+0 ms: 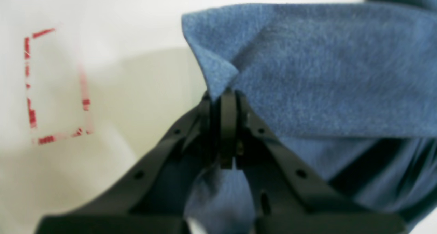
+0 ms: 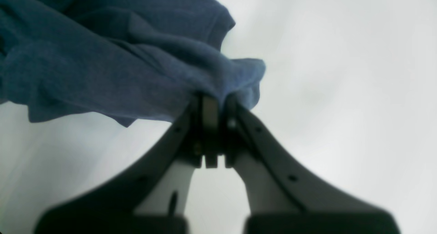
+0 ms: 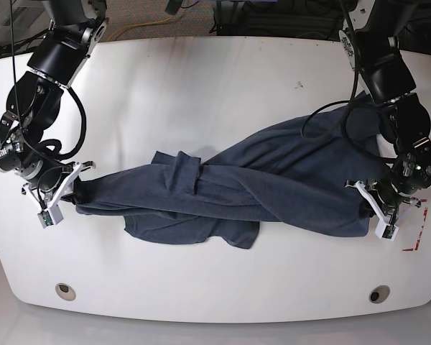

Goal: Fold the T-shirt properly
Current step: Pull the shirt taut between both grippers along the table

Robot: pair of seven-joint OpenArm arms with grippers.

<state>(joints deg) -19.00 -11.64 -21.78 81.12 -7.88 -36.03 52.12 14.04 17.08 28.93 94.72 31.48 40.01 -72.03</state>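
Jaws of both grippers clamped on opposite ends of dark navy-blue heathered cotton T-shirt (image 3: 237, 190): left gripper (image 1: 228, 102), right gripper (image 2: 213, 102). Stretched and twisted between them across glossy white worktop (image 3: 201, 93). Red dashed marking (image 1: 56, 87) beside left gripper.

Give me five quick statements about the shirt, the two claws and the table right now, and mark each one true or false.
1. The left claw is shut on the T-shirt. True.
2. The right claw is open and holds nothing. False: it is shut on the T-shirt's edge.
3. The T-shirt is neatly folded into a square. False: it is stretched between the claws, twisted and bunched in the middle.
4. A red dashed outline is marked on the white table near the left claw. True.
5. A second cloth lies on the table. False: the T-shirt is the only cloth in view.
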